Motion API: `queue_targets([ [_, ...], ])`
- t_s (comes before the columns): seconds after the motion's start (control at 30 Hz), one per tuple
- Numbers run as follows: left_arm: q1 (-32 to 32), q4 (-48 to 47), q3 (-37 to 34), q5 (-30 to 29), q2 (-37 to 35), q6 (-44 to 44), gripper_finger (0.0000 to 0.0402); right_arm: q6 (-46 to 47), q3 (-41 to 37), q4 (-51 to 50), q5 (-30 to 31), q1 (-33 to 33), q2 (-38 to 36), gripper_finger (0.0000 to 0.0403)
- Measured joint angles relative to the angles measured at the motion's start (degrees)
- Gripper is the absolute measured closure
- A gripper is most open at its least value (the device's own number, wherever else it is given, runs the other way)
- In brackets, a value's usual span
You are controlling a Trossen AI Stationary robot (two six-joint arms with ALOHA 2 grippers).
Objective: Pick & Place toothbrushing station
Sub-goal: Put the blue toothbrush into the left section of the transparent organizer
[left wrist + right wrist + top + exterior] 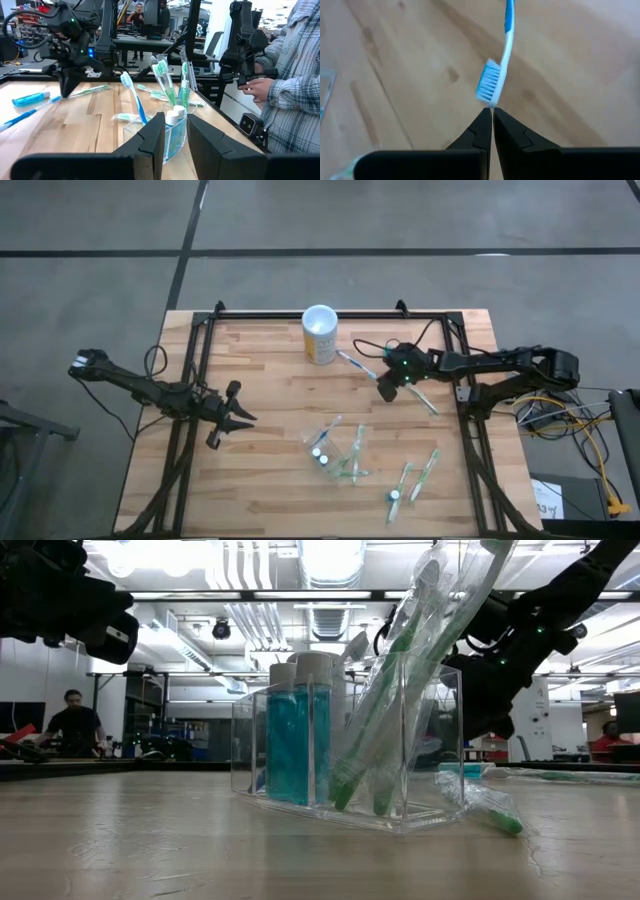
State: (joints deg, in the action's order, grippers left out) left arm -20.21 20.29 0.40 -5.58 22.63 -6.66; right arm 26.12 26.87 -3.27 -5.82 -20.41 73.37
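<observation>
The toothbrushing station (335,452) is a clear plastic holder standing on its base mid-table. It holds two blue white-capped bottles (297,730) and several wrapped green toothbrushes (400,690). My left gripper (238,418) is open, to the holder's left and pointing at it; in the left wrist view (175,118) the holder (160,135) shows beyond the fingertips, untouched. My right gripper (384,392) is shut over the table, right of the yellow cup (320,334). Its tips (492,111) are right beside the head of a loose blue toothbrush (489,87). My right gripper points its shut fingertips down at the table, next to the bristle head (487,90) of the blue toothbrush, which lies flat on the wood. I cannot tell whether the tips touch the head.
Wrapped green toothbrushes (427,400) lie loose at the front right (412,482) and beside the right gripper. A blue tube (30,98) lies near the right gripper. A person's hand (257,87) shows beyond the table's edge. A black frame (330,313) runs round the table.
</observation>
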Motion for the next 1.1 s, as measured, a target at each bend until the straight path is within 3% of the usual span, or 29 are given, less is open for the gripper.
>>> queue_targets([
  [0.33, 0.0, 0.0, 0.0, 0.0, 0.0, 0.0, 0.0316, 4.8, -1.2, -2.9, -1.8, 4.6, 0.3, 0.0387],
  [0.7, 0.0, 0.0, 0.0, 0.0, 0.0, 0.0, 0.0316, 2.1, -0.9, 0.9, 7.6, 4.8, 1.1, 0.0382],
  [1.1, 0.0, 0.0, 0.0, 0.0, 0.0, 0.0, 0.0316, 0.5, -0.9, 7.6, 7.3, 4.9, 6.0, 0.0293],
])
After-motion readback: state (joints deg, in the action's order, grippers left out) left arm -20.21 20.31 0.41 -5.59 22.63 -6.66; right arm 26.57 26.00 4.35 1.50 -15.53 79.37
